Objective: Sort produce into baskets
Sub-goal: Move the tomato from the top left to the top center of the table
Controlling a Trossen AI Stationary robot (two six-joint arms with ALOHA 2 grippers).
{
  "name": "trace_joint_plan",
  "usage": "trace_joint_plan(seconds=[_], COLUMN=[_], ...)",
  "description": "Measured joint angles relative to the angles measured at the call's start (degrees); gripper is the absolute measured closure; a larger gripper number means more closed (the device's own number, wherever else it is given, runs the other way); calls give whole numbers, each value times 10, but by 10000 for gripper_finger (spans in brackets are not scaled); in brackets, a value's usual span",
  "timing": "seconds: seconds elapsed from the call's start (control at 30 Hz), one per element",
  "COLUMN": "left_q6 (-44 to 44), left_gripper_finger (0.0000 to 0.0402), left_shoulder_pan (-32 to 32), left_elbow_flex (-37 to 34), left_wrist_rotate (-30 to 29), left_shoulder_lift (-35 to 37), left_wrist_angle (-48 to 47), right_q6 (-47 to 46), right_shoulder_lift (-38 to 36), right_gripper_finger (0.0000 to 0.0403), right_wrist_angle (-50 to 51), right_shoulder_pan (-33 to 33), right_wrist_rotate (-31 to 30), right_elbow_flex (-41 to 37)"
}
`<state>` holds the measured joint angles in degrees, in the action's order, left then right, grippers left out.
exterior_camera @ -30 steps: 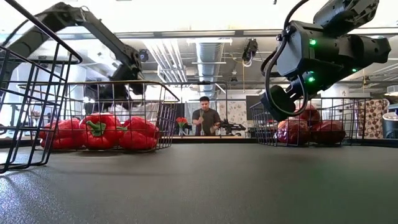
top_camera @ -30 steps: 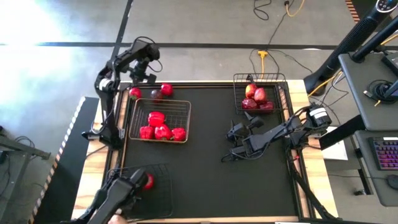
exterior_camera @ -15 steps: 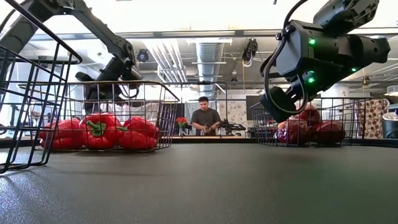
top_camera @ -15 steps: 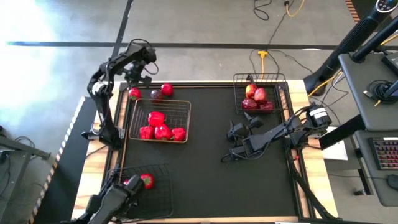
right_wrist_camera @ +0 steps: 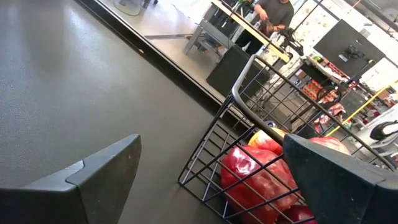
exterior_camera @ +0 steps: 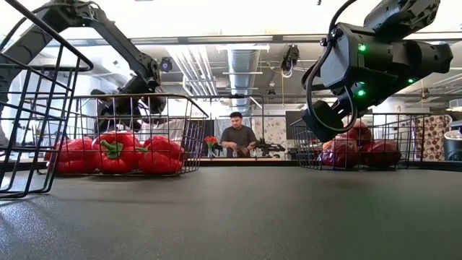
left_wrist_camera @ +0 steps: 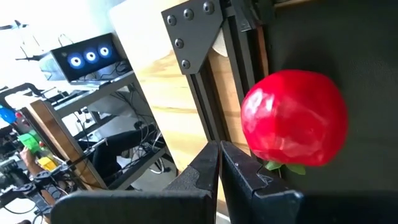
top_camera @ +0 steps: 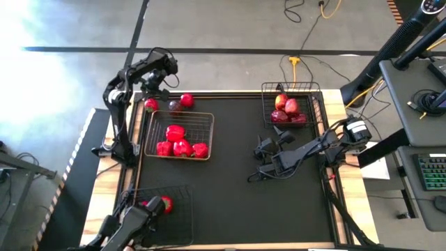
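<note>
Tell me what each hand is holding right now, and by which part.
Nothing is held. The left hand is shut and empty beside a tomato at the table's far left corner. The right hand hangs open mid-table.

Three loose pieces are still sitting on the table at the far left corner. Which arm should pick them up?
Left. Its gripper hangs right by the loose produce beyond the pepper basket, fingers shut, so they must open first. The right gripper waits open mid-table, well away from them.
</note>
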<state>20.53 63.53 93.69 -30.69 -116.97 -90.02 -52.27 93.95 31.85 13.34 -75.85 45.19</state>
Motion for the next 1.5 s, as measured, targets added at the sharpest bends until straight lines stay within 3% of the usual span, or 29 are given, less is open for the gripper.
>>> trace_joint_plan(seconds=[0.63,0.8,0.9,1.1,1.5], left_q6=[-47,-57,-74,-69,-90], left_gripper_finger=[401,401,401,401,401], left_shoulder_pan=[4,7,7,7,7], left_elbow_flex=[-1,0,0,-23,-14], left_wrist_rotate=[-16,51,61,-5,-47], left_shoulder_lift=[0,0,0,0,-1], left_wrist_angle=[49,36,25,39,41], right_q6=[5,5,5,5,3], right_shoulder_lift=[0,0,0,0,0], right_gripper_finger=[19,19,19,19,19], right_wrist_angle=[-9,-10,-11,-13,-16], right_shoulder_pan=[0,0,-1,-1,-1], right_wrist_rotate=[0,0,0,-1,-1], right_elbow_flex=[0,0,0,0,-2])
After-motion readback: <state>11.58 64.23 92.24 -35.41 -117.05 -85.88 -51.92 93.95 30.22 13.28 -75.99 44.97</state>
